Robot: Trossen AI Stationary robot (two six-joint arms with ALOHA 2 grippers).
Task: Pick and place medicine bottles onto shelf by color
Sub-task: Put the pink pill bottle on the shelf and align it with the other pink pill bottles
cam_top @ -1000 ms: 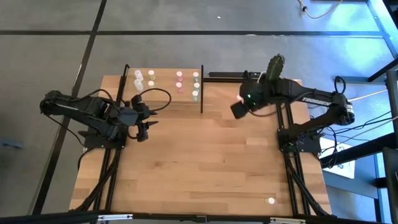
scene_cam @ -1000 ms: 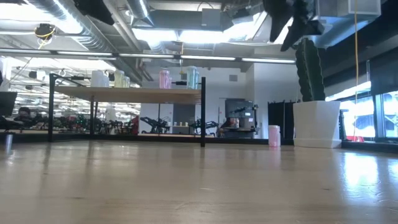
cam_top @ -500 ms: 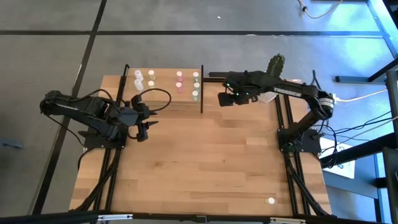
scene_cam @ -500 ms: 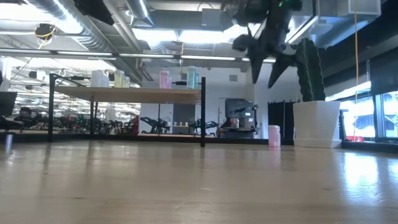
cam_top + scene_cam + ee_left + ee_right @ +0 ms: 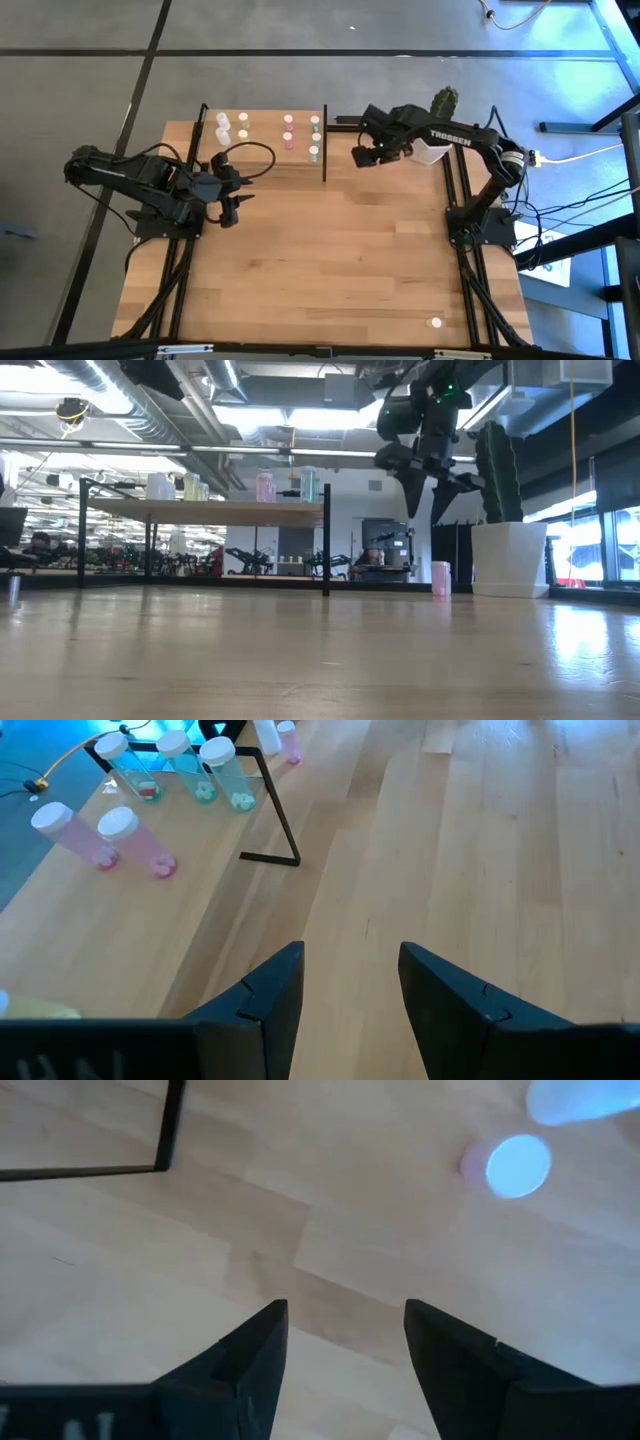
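Medicine bottles remain in three places, none of them moved over the last second. Nearest, one loose bottle point(image 5: 435, 322) with a pale cap stands alone at the table's near edge, well apart from both arms. At mid-table the left gripper point(image 5: 232, 190) waits just in front of the shelf, unchanged, jaws part open and holding nothing. Farther back, the right gripper point(image 5: 430, 485) is the one item that has changed: the arm has swung away from the cactus point(image 5: 497, 470) and come lower, and its fingers now point down, part open and empty, above the bare table to the right of the shelf. A pink bottle point(image 5: 440, 577) stands on the table just beside the white cactus pot point(image 5: 510, 558), below and slightly aside of those fingers. I judge this to be an approach to pick it up; no grasp yet. Farthest, the shelf point(image 5: 262, 165) carries the sorted bottles in colour columns. Count: roughly ten on the shelf, being two white, two yellow, about three pink and three or four green, with the exact figures uncertain; two bottles off the shelf; one shelf; two arms.
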